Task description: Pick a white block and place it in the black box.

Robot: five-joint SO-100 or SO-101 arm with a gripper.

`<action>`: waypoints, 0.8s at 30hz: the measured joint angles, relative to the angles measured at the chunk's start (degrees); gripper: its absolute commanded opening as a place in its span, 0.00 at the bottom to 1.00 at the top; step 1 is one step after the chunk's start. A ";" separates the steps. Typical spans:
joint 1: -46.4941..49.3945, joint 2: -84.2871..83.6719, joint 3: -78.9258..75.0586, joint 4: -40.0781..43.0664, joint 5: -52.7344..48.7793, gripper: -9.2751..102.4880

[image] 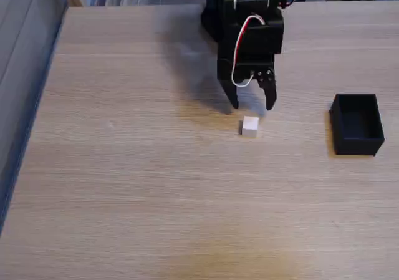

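A small white block (250, 126) lies on the wooden table near the middle of the fixed view. Just behind and above it hangs my black gripper (252, 105), its two fingers spread apart and pointing down, with nothing between them. The block sits slightly in front of the gap between the fingertips and is not touched. The black box (356, 124), open at the top and looking empty, stands on the table at the right, well apart from the block.
The light wooden table (156, 186) stretches wide on the left and front. Its left edge runs diagonally along a grey floor strip. Shelving and clutter sit beyond the far edge.
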 measured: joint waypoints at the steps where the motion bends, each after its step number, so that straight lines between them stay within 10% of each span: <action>1: 0.00 -0.70 -0.26 -0.35 0.00 0.33; 24: 0.88 -13.45 -9.49 -1.76 1.85 0.33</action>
